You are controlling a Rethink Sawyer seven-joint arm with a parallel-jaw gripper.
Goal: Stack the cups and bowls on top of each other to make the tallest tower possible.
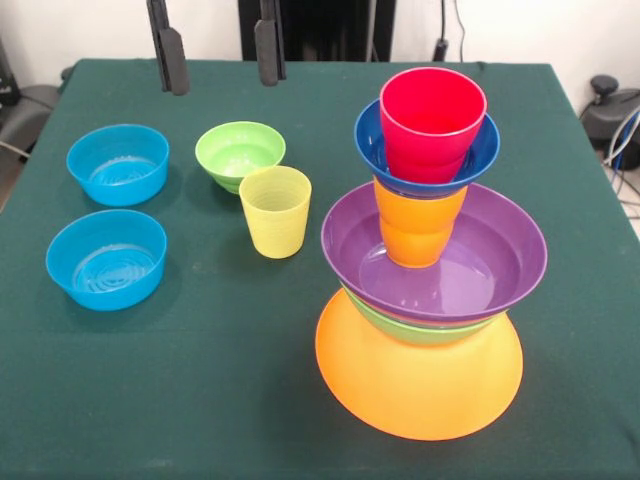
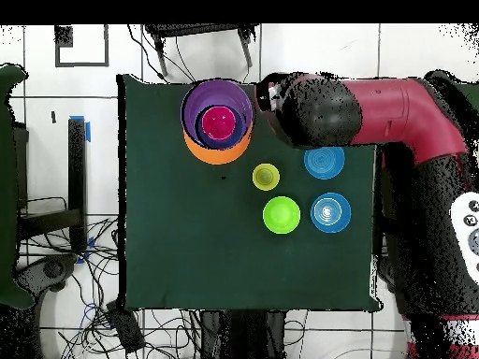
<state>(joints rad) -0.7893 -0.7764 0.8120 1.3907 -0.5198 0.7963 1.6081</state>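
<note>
Black fingers [image 1: 172, 55] of the gripper [image 1: 220, 58] hang at the far edge of the green-clothed table [image 1: 200, 400], set wide apart with nothing between them. Just below stands the small green bowl [image 1: 240, 153], with the yellow cup [image 1: 275, 210] upright beside its near right. Two light blue bowls [image 1: 118, 163] sit at left, one behind the other, both upright and apart. At right rises the tower [image 1: 425, 290]: inverted orange bowl [image 1: 420, 385] as base, large green bowl [image 1: 420, 328], purple bowl [image 1: 440, 265], orange cup [image 1: 418, 228], dark blue bowl [image 1: 372, 145], red cup [image 1: 432, 115] on top. Overhead, the red arm [image 2: 393, 107] reaches across from the right.
</note>
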